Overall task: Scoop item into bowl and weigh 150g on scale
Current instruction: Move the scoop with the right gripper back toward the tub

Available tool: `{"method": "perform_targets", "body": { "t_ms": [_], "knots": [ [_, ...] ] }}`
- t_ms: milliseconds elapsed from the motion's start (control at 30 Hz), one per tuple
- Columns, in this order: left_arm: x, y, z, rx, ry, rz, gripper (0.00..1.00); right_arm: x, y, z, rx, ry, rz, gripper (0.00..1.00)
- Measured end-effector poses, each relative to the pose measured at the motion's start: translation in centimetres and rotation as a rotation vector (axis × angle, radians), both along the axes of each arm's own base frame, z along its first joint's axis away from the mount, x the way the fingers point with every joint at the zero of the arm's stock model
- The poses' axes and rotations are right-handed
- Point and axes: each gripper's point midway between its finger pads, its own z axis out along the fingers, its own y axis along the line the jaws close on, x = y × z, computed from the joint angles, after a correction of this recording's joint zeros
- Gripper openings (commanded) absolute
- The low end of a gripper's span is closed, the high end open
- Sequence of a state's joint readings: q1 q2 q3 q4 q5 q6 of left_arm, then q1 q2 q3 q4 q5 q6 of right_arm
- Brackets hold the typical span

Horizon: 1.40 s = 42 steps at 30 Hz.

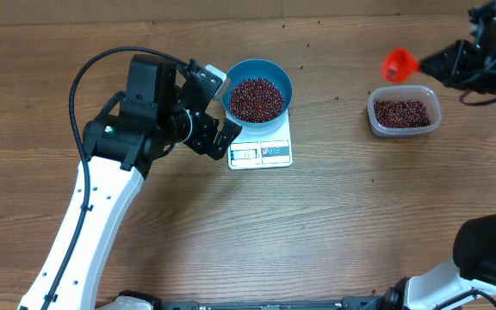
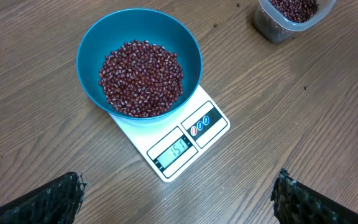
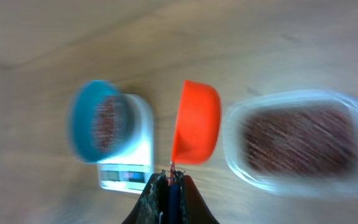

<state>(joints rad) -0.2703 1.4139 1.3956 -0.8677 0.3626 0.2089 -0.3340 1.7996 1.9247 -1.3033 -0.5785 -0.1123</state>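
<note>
Beans (image 2: 140, 78) sit heaped in the blue bowl (image 2: 188, 46) on the scale (image 2: 210, 121), readout (image 2: 178, 148) looking near 150 — right gripper (image 3: 168, 180) clamped on the orange scoop (image 3: 197, 121), left gripper (image 2: 176, 199) spread wide, so next is probably just a final check, maybe trimming a few.

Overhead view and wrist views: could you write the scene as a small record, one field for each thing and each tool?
bowl: light blue, on the scale, holds beans
beans: dark red heap; more in the tub
scale: white, display lit, seems to read 151, not sharp
tub: clear, right of scale, apart from it
scoop: orange, near the tub
left tool: open, empty, beside bowl
right tool: shut on scoop handle
</note>
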Motion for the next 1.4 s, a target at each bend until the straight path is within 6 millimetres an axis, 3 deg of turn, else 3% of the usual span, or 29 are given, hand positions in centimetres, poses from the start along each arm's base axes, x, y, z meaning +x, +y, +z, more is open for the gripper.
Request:
{"method": "perform_targets", "body": {
  "t_ms": [133, 233, 533, 733, 933, 1100, 1200, 1400],
  "knots": [
    [0.0, 0.0, 0.0, 0.0, 0.0, 0.0, 1.0, -0.4, -2.4, -1.8, -0.179, 0.096, -0.116, 0.04],
    [0.0, 0.0, 0.0, 0.0, 0.0, 0.0, 1.0, -0.6, -2.9, -2.5, -0.293, 0.138, -0.156, 0.04],
    [0.0, 0.0, 0.0, 0.0, 0.0, 0.0, 0.99, -0.4, -0.7, -2.4, -0.693, 0.165, -0.171, 0.04],
    [0.0, 0.0, 0.0, 0.0, 0.0, 0.0, 1.0, -0.7, -0.9, -1.9, -0.812, 0.168, -0.192, 0.04],
    [0.0, 0.0, 0.0, 0.0, 0.0, 0.0, 1.0, -0.6, -1.2, -1.7, -0.826, 0.166, -0.203, 0.04],
    [0.0, 0.0, 0.0, 0.0, 0.0, 0.0, 0.99, -0.2, 0.3, -1.9, -0.761, 0.144, -0.142, 0.04],
    [0.0, 0.0, 0.0, 0.0, 0.0, 0.0, 1.0, 0.6, 1.9, -0.3, -0.692, 0.08, -0.099, 0.04],
    [0.0, 0.0, 0.0, 0.0, 0.0, 0.0, 0.99, 3.6, 9.6, 5.7, -0.443, -0.21, 0.087, 0.04]
  ]
}}
